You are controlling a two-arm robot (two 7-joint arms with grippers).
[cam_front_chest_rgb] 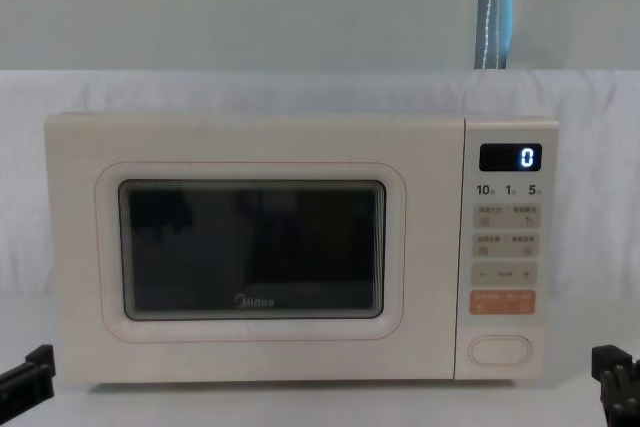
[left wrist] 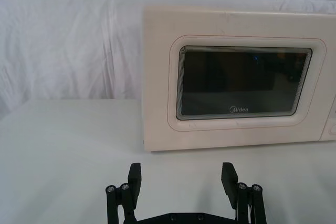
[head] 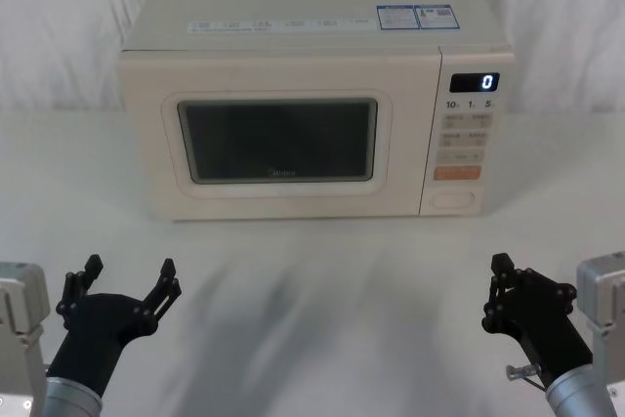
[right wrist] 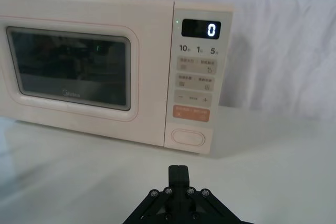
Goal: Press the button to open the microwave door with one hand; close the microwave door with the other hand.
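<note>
The cream microwave (head: 312, 36) (cam_front_chest_rgb: 300, 137) stands at the back middle of the table, its display showing a blue "0". Its door (head: 278, 139) (left wrist: 244, 85) (right wrist: 71, 72) (cam_front_chest_rgb: 255, 247) with the dark window sits flush and closed. The wide cream button (head: 454, 199) (right wrist: 188, 137) (cam_front_chest_rgb: 500, 349) is at the bottom of the control panel, under the orange key. My left gripper (head: 128, 276) (left wrist: 181, 178) is open, low at the front left, well short of the door. My right gripper (head: 501, 275) (right wrist: 178, 170) is shut, at the front right, in line with the button but far from it.
White cloth hangs as a backdrop behind the microwave. A bare stretch of table lies between both grippers and the microwave front. A blue-grey pole (cam_front_chest_rgb: 495, 7) stands behind at the right.
</note>
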